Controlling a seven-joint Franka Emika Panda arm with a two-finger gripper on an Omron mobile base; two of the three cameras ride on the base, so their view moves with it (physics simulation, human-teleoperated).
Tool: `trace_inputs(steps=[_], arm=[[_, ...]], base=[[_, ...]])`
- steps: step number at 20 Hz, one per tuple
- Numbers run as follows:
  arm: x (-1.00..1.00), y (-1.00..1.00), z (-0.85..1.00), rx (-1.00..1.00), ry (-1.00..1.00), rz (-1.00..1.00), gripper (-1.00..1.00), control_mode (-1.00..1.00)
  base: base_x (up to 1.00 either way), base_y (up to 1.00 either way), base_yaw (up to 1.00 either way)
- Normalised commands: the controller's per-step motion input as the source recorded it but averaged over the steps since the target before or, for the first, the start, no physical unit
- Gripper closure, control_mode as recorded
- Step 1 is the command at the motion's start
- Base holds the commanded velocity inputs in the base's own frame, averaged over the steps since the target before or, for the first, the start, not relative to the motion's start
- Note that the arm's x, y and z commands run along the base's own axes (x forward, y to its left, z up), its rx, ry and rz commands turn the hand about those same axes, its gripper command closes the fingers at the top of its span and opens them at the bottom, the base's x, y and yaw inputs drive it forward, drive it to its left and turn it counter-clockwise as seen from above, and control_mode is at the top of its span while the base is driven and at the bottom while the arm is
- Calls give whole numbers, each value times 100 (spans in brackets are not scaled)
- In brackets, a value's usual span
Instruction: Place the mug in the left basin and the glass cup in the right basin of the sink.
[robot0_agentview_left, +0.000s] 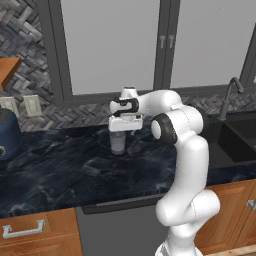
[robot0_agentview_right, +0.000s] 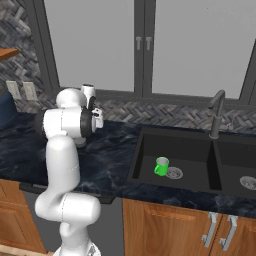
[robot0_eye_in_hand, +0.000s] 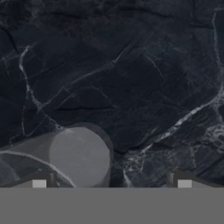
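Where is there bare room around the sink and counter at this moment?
The right basin is bare apart from its drain. The left basin holds the mug beside its drain. Open counter lies before the glass cup; the gripper crowds that cup.

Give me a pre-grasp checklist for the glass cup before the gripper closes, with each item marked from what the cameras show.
1. Mug already in the left basin, upright by the drain: ok.
2. Glass cup upright on the counter: ok.
3. Gripper open: ok.
4. Gripper directly above the cup: ok in the left base view.
5. Cup centred between the fingertips: not ok; in the hand view the cup sits toward the left fingertip.
6. Right basin free for the cup: cannot tell, partly out of frame.
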Motion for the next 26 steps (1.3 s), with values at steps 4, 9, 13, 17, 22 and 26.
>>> trace_inputs(steps=[4, 9, 13, 17, 22, 26], arm=[[0, 0, -13, 0, 0, 1, -100, -100], [0, 0, -9, 0, 0, 1, -100, -100], [0, 0, -10, 0, 0, 1, -100, -100], [2, 0, -4, 0, 0, 0, -100, -100], [0, 0, 0, 0, 0, 0, -100, -100], [0, 0, 0, 0, 0, 0, -100, -100]], base=[[0, 0, 0], [0, 0, 0], [0, 0, 0], [0, 0, 0], [0, 0, 0], [0, 0, 0]])
